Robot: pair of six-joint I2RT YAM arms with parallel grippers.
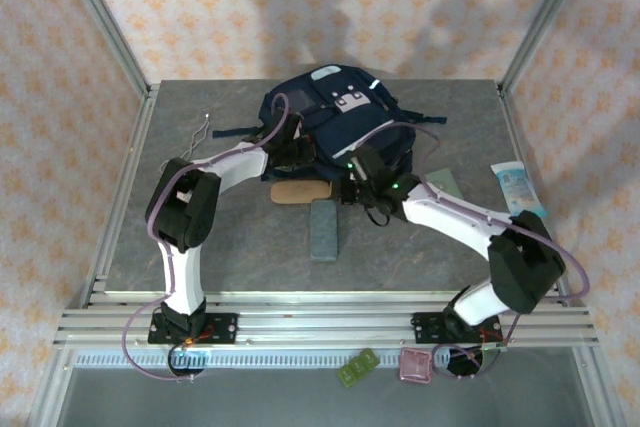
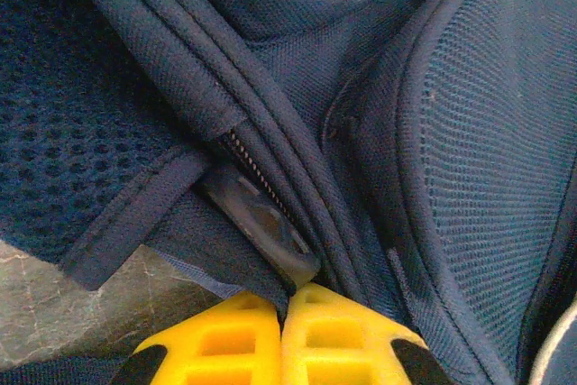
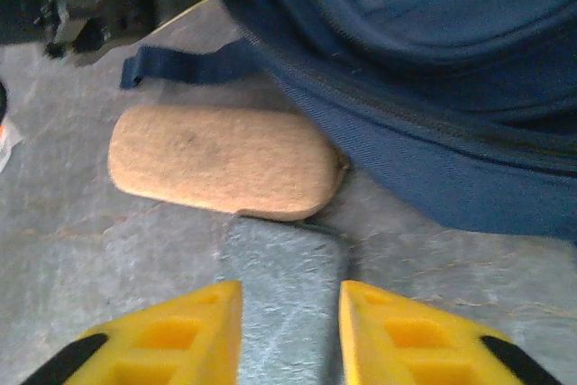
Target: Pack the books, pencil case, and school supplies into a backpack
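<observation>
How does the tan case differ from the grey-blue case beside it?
The tan case is a rounded oblong; the grey-blue case is a flat, straight-sided rectangle. The tan case lies crosswise along the backpack; the grey-blue case points away from it. The grey-blue case sits between the right gripper's open jaws; the tan case lies beyond them. Both rest on the table, outside the backpack.

No legible text on the backpack (image 1: 335,107) or the pale packet (image 1: 518,188).

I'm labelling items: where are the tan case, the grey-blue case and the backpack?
tan case (image 3: 221,160): right wrist view, middle of top.
grey-blue case (image 3: 284,286): right wrist view, top face near end.
backpack (image 1: 305,107): top external view, upper panel.
</observation>
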